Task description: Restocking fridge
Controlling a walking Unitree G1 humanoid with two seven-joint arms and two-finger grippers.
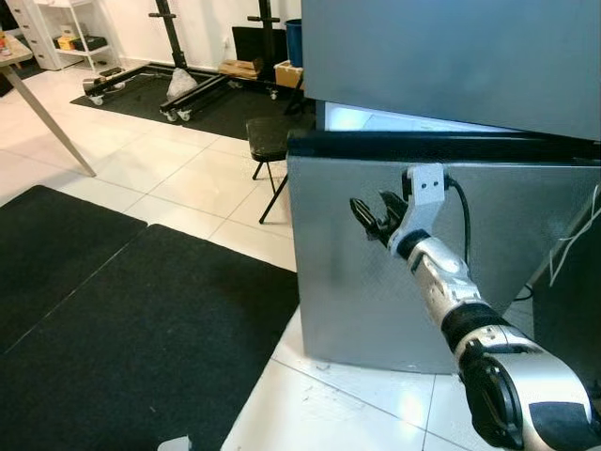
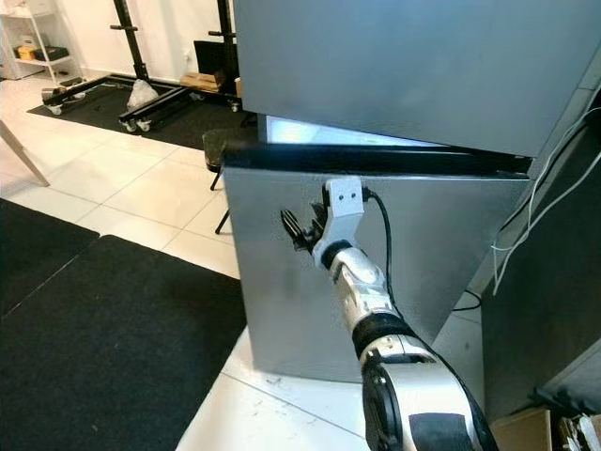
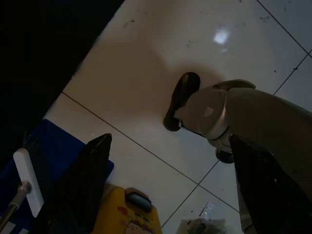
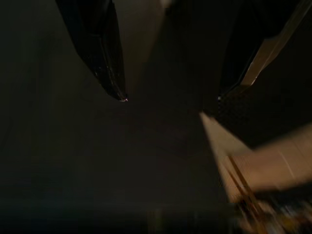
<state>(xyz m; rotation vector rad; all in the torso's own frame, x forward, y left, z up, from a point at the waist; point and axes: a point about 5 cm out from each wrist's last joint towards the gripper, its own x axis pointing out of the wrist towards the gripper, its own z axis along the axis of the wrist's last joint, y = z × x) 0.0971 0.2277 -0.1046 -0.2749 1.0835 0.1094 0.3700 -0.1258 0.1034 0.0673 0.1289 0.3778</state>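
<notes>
The fridge is silver; its upper door [image 1: 451,56] fills the top right. Below it a lit gap [image 1: 376,119] glows above the black top edge of the lower door [image 1: 347,272], which stands swung out at an angle. My right gripper [image 1: 371,214] is raised in front of this lower door, near its top edge, with the fingers open and nothing between them. The right wrist view is dark, and the right gripper [image 4: 170,97] has its two fingers apart close to a dark surface. My left gripper [image 3: 170,141] hangs open over the white tile floor.
A black stool [image 1: 268,141] stands just left of the fridge. Black mats [image 1: 113,319] cover the floor at the left. A table leg [image 1: 52,117] and wheeled frames [image 1: 178,89] stand further back. Cables [image 2: 554,197] hang right of the fridge. Below the left gripper are a yellow package [image 3: 126,214] and a blue basket [image 3: 53,151].
</notes>
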